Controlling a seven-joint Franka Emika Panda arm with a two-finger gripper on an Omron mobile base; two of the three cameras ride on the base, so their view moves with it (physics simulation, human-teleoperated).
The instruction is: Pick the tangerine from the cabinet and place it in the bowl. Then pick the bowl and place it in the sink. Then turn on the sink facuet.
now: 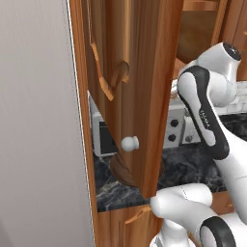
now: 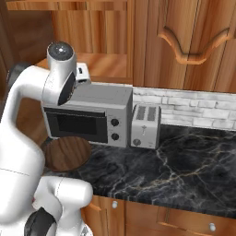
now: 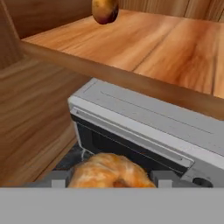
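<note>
tangerine (image 3: 111,171) apparently between gripper (image 3: 111,178) fingertips

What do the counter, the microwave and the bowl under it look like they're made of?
The counter looks like polished dark stone, probably marble: black with pale veins and a slight sheen. The microwave looks like brushed grey metal with a dark glass door, though painted plastic is possible. The bowl looks like dark brown wood with a matte finish and faint grain lines.
</note>
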